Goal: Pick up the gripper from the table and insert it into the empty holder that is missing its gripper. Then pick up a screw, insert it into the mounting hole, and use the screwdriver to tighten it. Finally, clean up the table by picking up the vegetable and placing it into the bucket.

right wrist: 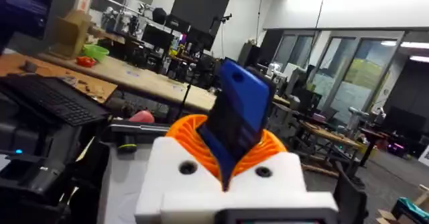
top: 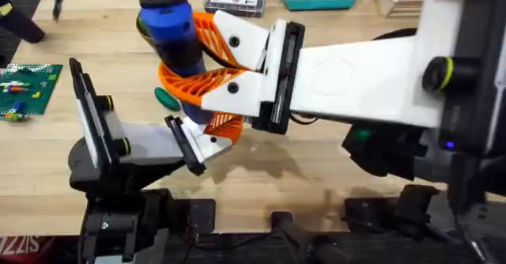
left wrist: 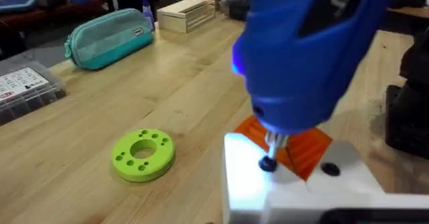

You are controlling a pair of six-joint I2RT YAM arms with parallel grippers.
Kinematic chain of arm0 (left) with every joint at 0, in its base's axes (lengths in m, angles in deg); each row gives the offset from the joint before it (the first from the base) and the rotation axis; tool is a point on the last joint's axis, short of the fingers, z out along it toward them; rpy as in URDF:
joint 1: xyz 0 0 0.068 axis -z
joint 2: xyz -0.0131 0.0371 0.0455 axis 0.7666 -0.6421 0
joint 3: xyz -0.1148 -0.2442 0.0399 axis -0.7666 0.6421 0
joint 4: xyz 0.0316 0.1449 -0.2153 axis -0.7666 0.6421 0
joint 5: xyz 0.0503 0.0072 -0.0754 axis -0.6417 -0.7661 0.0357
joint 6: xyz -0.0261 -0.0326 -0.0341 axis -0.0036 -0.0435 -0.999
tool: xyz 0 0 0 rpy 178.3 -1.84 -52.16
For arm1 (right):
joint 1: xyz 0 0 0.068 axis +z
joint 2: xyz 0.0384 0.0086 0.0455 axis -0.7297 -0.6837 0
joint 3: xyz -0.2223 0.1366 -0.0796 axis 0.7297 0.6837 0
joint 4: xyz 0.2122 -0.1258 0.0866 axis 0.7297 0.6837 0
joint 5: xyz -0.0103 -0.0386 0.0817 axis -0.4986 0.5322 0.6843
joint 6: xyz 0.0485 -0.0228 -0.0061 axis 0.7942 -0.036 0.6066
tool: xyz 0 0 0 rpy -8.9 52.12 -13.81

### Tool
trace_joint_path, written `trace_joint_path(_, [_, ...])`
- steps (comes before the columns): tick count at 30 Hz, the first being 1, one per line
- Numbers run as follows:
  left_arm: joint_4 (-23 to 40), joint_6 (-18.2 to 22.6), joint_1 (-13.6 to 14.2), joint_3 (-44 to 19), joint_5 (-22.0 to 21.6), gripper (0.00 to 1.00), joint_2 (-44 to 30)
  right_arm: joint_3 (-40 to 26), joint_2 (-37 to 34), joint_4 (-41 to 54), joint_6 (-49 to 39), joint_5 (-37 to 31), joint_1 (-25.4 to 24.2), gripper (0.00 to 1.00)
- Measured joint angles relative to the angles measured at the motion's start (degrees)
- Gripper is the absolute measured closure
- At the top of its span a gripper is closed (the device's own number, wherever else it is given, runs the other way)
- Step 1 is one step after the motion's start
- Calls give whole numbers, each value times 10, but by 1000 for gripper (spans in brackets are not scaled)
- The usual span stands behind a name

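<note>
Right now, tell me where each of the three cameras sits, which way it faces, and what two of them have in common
Overhead: fixed above the arm bases, looking down and forward at the table; both arms show, the right gripper shut on the screwdriver.
Left wrist: low over the tabletop, looking across it at the green holed disc, the screwdriver tip and the white holder.
Right wrist: tilted toward the room, with the orange pads clamping the blue body.
Shared: all three views show the screwdriver.
</note>
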Motion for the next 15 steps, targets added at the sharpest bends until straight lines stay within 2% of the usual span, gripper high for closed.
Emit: trace_joint_path(15, [0,0,0,0,0,988,0,-4,-15,-1,1,0,0,993])
